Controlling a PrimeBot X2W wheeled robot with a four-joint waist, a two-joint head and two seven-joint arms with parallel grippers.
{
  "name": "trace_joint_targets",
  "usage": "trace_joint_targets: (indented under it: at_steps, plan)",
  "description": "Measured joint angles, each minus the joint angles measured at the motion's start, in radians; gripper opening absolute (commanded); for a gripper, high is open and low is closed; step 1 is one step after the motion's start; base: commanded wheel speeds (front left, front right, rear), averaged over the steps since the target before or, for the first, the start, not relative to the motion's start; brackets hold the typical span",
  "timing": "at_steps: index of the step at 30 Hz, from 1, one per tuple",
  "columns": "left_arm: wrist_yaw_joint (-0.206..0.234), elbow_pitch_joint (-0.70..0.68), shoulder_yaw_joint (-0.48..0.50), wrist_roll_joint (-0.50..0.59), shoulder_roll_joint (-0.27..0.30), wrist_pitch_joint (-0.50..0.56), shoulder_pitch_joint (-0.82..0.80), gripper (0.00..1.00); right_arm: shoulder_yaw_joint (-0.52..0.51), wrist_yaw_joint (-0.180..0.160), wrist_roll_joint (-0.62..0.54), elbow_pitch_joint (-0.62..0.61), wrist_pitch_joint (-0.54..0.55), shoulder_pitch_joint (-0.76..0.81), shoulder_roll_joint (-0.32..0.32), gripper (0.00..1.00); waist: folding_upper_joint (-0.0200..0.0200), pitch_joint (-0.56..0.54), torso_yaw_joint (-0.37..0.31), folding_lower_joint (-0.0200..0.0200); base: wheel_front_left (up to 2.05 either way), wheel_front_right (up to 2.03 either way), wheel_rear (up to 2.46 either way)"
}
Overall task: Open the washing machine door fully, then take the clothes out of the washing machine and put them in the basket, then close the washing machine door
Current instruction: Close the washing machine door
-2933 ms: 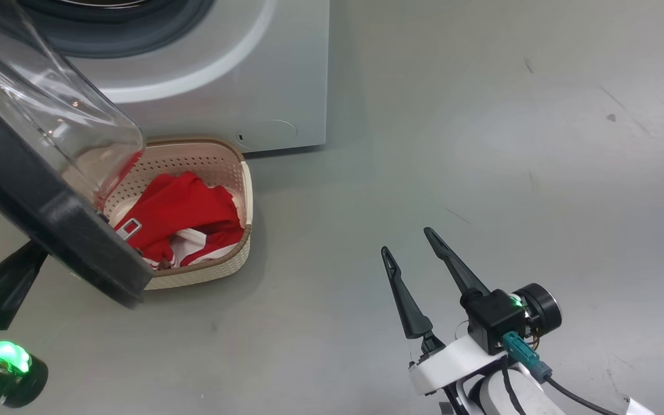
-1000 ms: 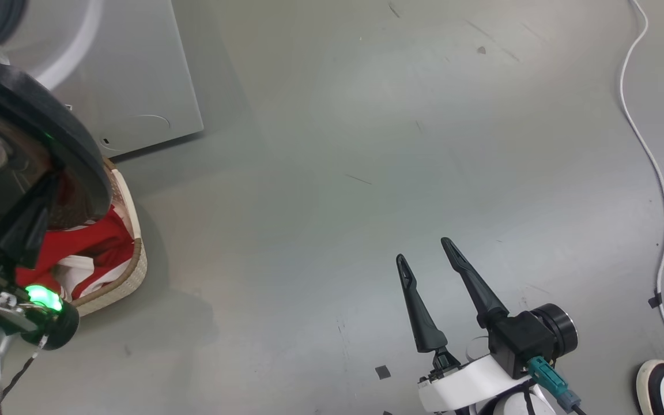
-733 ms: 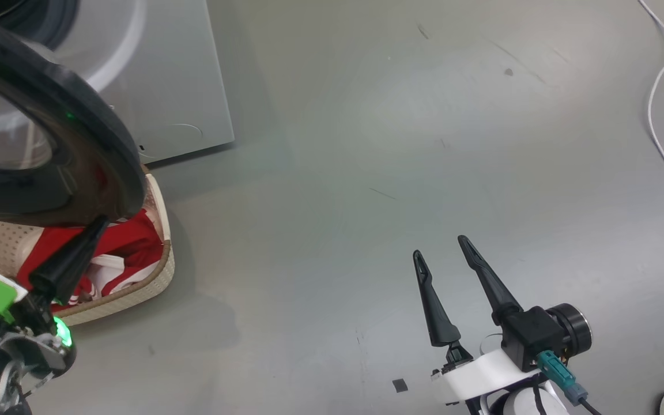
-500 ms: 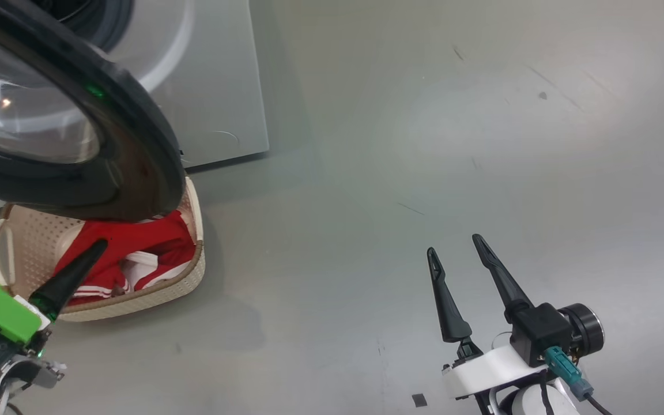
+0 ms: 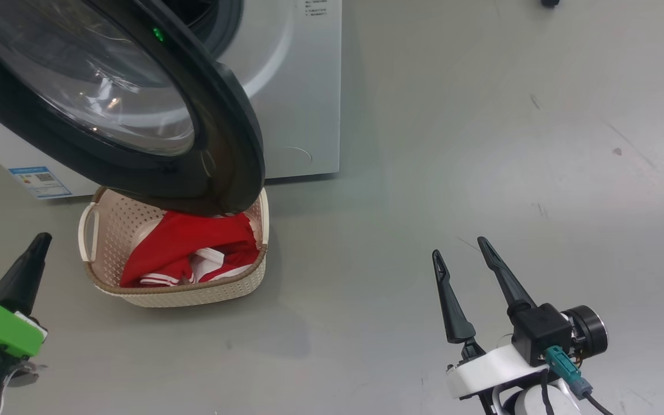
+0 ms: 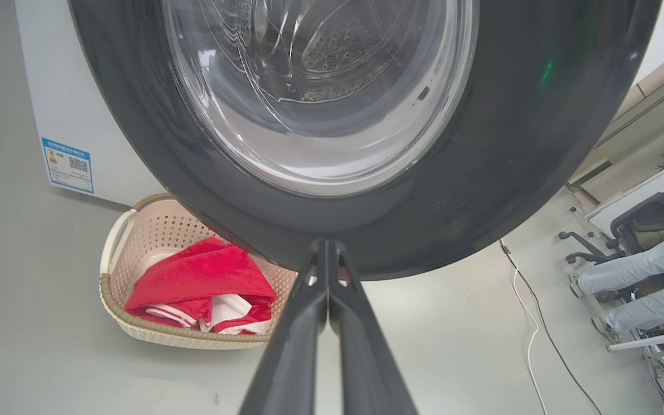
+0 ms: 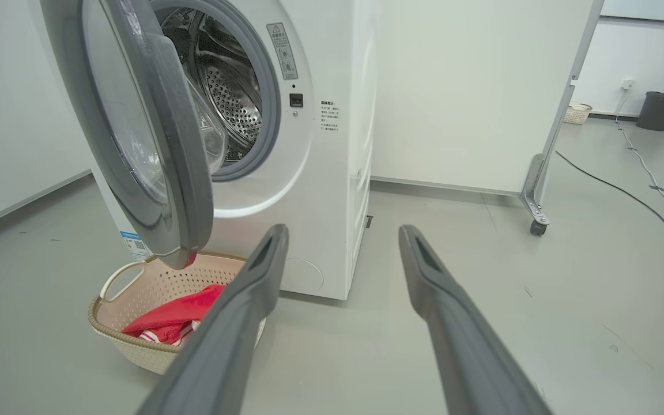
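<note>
Left gripper [image 5: 42,237], fingers pressed together, empty, aims at black-rimmed round glass door [image 5: 119,104] — half-swung, likely awaiting a closing push; red white-striped clothes [image 5: 188,248] lie in cream perforated plastic basket [image 5: 193,297] beneath; right gripper [image 5: 459,248] spread, unused.

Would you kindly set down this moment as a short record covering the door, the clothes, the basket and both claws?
door: half open, hanging over the basket
clothes: red bundle lying in the basket
basket: on the floor in front of the washing machine
left claw: shut, empty, raised in front of the door
right claw: open, empty, over the floor
step left: close the door
</note>
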Motion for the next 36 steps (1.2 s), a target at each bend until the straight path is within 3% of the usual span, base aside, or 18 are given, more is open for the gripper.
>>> trace_joint_targets:
  at_steps: [12, 21, 22, 23, 24, 36]
  plan:
    - [-0.001, -0.009, 0.002, 0.245, 0.022, -0.277, 0.072, 0.00, 0.010, 0.000, 0.000, 0.000, 0.000, -0.001, 0.000, 1.00, 0.0000, -0.037, 0.052, 0.0000, 0.00, 0.00, 0.00]
    - [-0.001, 0.007, -0.004, 0.320, 0.002, -0.406, 0.112, 0.00, 0.009, 0.000, 0.000, 0.000, 0.000, -0.001, 0.000, 1.00, 0.0000, -0.044, 0.060, 0.0000, 0.00, 0.00, 0.00]
    - [-0.001, 0.011, -0.005, 0.336, -0.003, -0.406, 0.119, 0.07, 0.009, 0.000, 0.000, 0.000, 0.000, -0.001, 0.000, 1.00, 0.0000, -0.044, 0.060, 0.0000, 0.00, 0.00, 0.00]
    - [-0.001, 0.014, -0.006, 0.363, -0.002, -0.407, 0.125, 0.81, 0.010, 0.000, 0.000, 0.000, 0.000, -0.001, 0.000, 1.00, 0.0000, -0.045, 0.061, 0.0000, 0.00, 0.00, 0.00]
    - [-0.001, 0.015, -0.006, 0.383, -0.002, -0.409, 0.128, 1.00, 0.011, 0.000, 0.000, 0.000, 0.000, -0.001, 0.000, 1.00, 0.0000, -0.045, 0.062, 0.0000, 0.00, 0.00, 0.00]
    - [-0.001, 0.012, -0.018, 0.500, -0.021, -0.409, 0.146, 1.00, 0.013, 0.000, 0.002, 0.000, 0.000, -0.001, 0.000, 1.00, 0.0000, -0.044, 0.066, 0.0000, 0.00, 0.00, 0.00]
